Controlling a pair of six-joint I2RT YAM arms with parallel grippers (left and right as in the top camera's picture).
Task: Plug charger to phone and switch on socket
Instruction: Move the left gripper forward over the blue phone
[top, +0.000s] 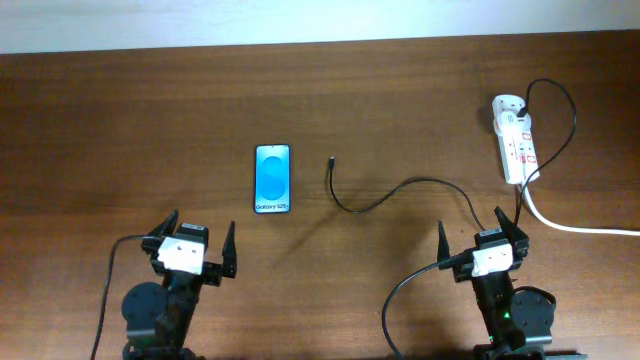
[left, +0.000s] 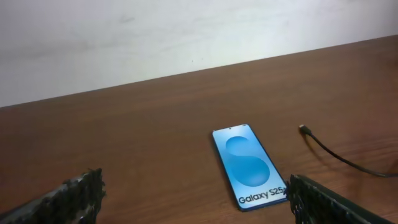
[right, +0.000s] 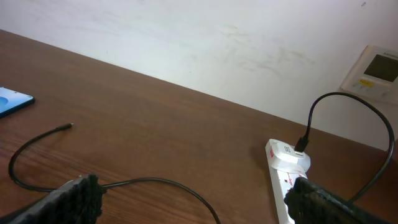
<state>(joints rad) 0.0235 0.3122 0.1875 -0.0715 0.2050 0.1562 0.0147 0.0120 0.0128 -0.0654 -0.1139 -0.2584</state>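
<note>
You had the phone lying flat, screen up, on the wooden table, left of centre, its "Galaxy S25" text at the near end. Just right of it, apart from it, lay the charger's small plug tip, pointing toward the far edge. From there the thin black cable curved near, swung right in a loose arc and ran toward your right gripper.

The socket sat at the far right, lengthwise near to far, with its red switches on top and a black plug seated at its far end. Its thick white cord left the near end and trailed off to the right.

Your left gripper hovered near of the phone, its 2 fingers spread wide with nothing between them. Your right gripper was near of the socket, its jaws spread wide too and holding nothing; the charger cable passed close by its fingers.
</note>
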